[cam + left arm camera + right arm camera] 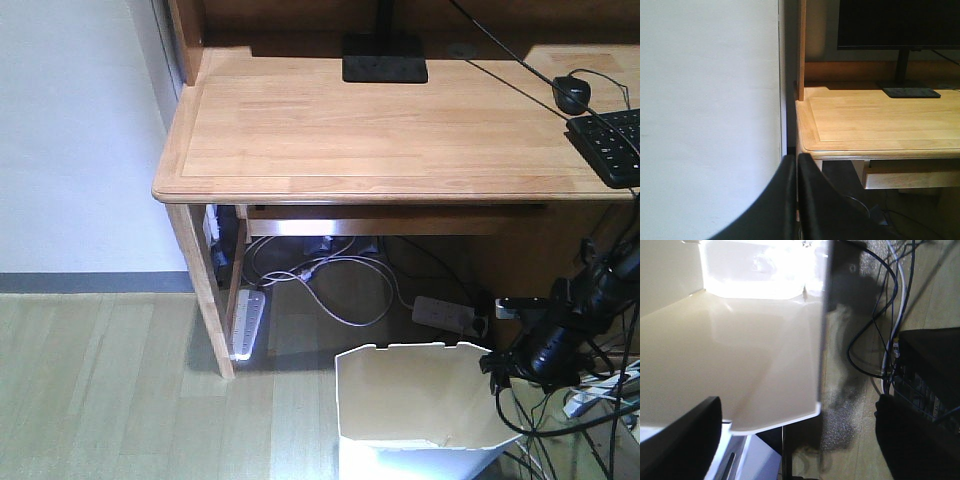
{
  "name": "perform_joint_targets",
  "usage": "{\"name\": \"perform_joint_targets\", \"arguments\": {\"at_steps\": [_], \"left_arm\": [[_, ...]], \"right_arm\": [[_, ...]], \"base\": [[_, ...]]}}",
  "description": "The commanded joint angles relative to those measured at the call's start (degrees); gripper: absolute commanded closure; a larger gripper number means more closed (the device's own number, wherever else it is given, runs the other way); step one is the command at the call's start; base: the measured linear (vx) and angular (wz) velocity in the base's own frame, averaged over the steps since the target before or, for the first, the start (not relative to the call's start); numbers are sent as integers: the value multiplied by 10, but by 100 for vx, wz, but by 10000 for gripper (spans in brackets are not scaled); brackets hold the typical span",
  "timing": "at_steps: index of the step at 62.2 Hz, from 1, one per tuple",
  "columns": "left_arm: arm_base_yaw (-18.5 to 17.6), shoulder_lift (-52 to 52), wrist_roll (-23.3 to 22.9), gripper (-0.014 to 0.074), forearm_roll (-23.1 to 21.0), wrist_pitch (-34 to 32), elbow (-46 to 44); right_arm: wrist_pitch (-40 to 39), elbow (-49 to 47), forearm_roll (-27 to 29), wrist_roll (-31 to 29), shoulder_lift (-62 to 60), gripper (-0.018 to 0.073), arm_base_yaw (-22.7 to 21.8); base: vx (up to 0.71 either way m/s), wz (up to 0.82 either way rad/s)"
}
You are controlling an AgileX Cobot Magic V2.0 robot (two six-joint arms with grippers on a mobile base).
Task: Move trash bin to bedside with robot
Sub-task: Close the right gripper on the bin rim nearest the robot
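Trash bin (415, 400) on plank floor (100, 400) before wooden desk (350, 130)

This looks like a home study corner. A light wooden table (350, 130) against a plain white wall (70, 130) carries a black flat monitor (897, 25), a black keyboard (610, 145) and a black mouse (572, 92). Beneath it, a white power strip (248, 322) and loose grey cables (330, 280) lie on pale plank flooring (100, 390) near a white plastic trash bin (415, 400).
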Motion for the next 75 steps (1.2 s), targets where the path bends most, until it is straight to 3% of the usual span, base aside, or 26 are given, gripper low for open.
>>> {"name": "perform_joint_targets", "arguments": {"at_steps": [1, 11, 21, 34, 61, 75], "left_arm": [[-3, -6, -5, 602, -2, -45, 16], [-3, -6, -5, 602, -2, -45, 16], [-3, -6, -5, 602, -2, -45, 16], [-3, -6, -5, 602, -2, -45, 16], [-3, -6, -5, 602, -2, -45, 16], [-3, -6, -5, 602, -2, -45, 16]], "right_arm": [[-4, -18, 0, -21, -19, -34, -18], [-8, -36, 1, -63, -14, -34, -17], [-27, -44, 2, -67, -6, -34, -20], [31, -109, 2, -74, 53, -34, -24], [68, -209, 11, -73, 151, -33, -24], [83, -242, 46, -73, 183, 44, -24]], "base": [[0, 0], [0, 0], [0, 0], [0, 0], [0, 0], [0, 0]]}}
